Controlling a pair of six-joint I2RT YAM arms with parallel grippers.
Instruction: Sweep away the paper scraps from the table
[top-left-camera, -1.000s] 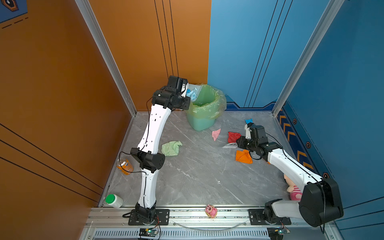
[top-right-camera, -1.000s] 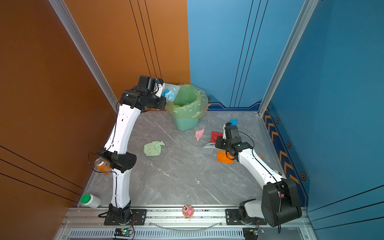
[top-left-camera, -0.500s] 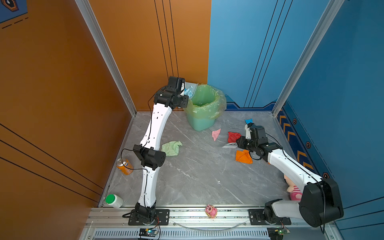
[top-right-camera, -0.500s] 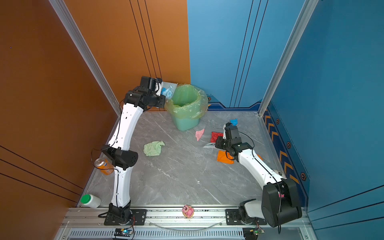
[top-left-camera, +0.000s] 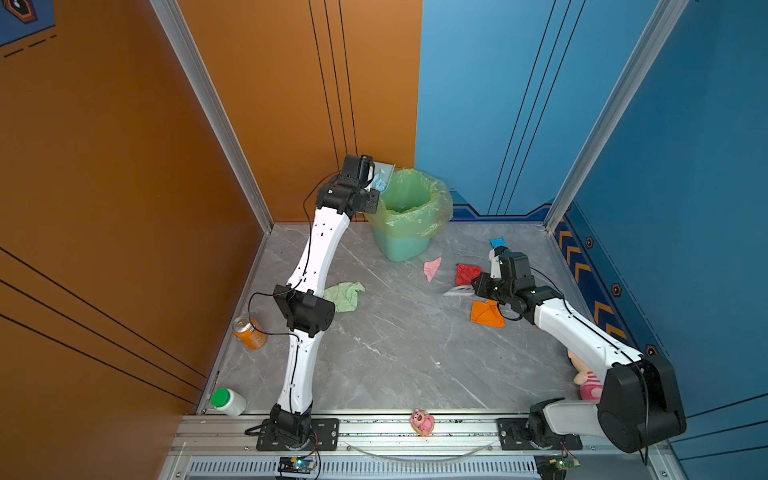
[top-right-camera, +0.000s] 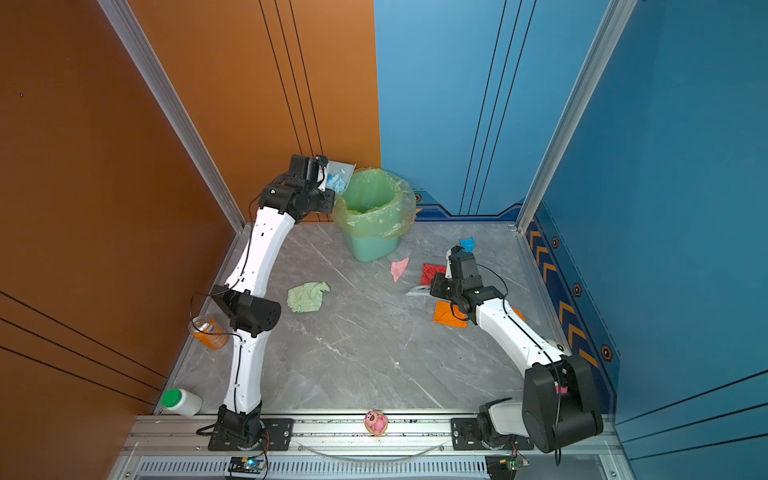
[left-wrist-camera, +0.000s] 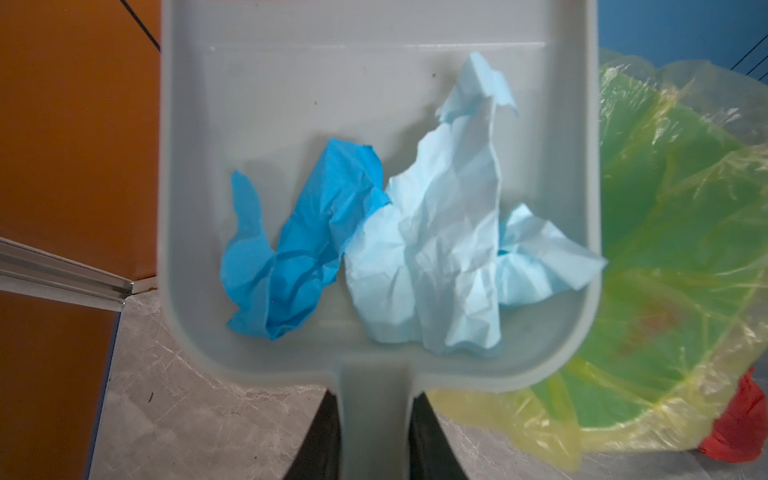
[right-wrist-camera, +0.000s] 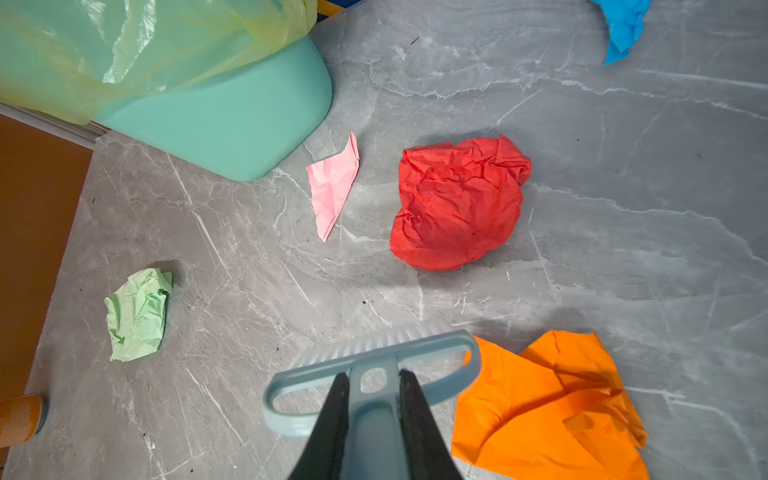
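Now your left gripper (left-wrist-camera: 374, 399), arm stretched high beside the bin (top-left-camera: 409, 216), clamps the dustpan (left-wrist-camera: 291, 104) holding two scraps: blue wad (left-wrist-camera: 299, 249), pale wad (left-wrist-camera: 440, 257). Your right gripper (right-wrist-camera: 372, 376), low, pinches the brush (right-wrist-camera: 415, 347). Five lie on the table (top-left-camera: 395, 353): green scrap (top-left-camera: 344, 296), pink sliver (top-left-camera: 432, 268), tip toward the front rail, red scrap (top-left-camera: 467, 273), orange scrap (top-left-camera: 486, 313), blue scrap (top-left-camera: 497, 242).
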